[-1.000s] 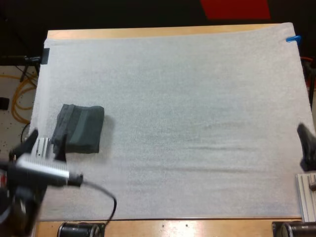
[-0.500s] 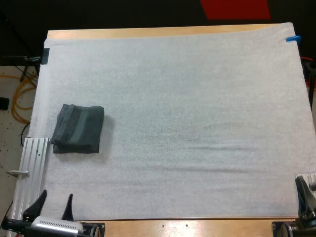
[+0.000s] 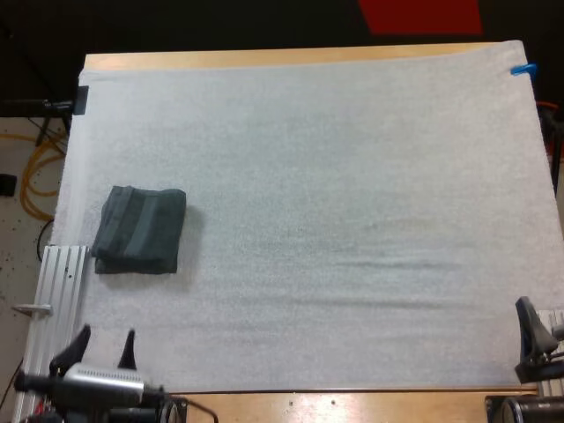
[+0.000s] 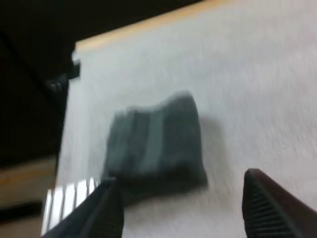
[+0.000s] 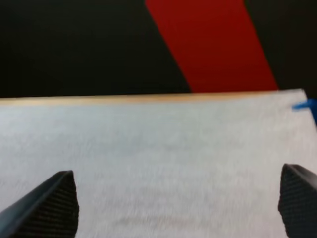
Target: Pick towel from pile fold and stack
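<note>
A folded dark grey-green towel (image 3: 139, 230) lies on the white mat (image 3: 308, 220) near its left edge. My left gripper (image 3: 104, 347) is open at the mat's near left corner, well short of the towel. In the left wrist view the towel (image 4: 156, 141) lies ahead of the two spread fingers (image 4: 277, 208), with nothing between them. My right gripper (image 3: 530, 328) sits at the mat's near right corner. In the right wrist view its fingers (image 5: 47, 206) stand wide apart over bare mat (image 5: 163, 163).
An aluminium rail (image 3: 57, 300) runs along the table's left side just below the towel. Another rail piece (image 3: 553, 339) stands at the near right corner. The wooden table edge (image 3: 291, 57) borders the mat at the far side.
The left arm has pulled back from beside the towel to the near left corner, leaving the towel lying free. The right gripper has drawn back toward the near right corner.
</note>
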`<action>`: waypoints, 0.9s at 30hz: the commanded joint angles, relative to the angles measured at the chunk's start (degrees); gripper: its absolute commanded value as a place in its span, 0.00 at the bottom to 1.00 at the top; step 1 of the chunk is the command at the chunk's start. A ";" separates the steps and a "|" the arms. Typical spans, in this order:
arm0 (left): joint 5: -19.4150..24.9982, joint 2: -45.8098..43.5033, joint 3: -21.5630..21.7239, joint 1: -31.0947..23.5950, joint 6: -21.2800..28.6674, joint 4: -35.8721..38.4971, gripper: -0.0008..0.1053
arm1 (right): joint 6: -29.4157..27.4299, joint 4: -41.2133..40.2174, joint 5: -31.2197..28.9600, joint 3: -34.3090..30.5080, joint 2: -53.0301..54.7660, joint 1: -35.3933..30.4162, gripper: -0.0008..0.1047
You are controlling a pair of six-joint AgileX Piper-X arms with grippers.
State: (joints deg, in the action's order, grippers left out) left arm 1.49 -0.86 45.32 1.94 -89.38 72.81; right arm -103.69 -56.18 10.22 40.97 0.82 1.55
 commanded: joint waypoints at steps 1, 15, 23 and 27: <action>0.00 -7.89 -1.74 -0.15 -0.75 -5.30 0.49 | -0.71 3.77 -0.09 -1.00 2.13 -0.02 0.77; -0.44 -7.79 -15.42 -0.15 -0.94 -13.37 0.49 | -0.71 3.17 -0.09 -10.82 2.13 -0.02 0.77; -0.45 -7.79 -15.43 -0.15 -1.85 -13.57 0.49 | -0.71 -1.38 -0.09 -11.60 2.13 -0.02 0.77; -0.45 -7.79 -15.43 -0.15 -1.85 -13.57 0.49 | -0.71 -1.38 -0.09 -11.60 2.13 -0.02 0.77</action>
State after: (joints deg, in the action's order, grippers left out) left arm 1.07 -0.74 29.68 1.94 -90.43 59.87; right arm -103.70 -57.59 10.06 29.28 0.79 1.55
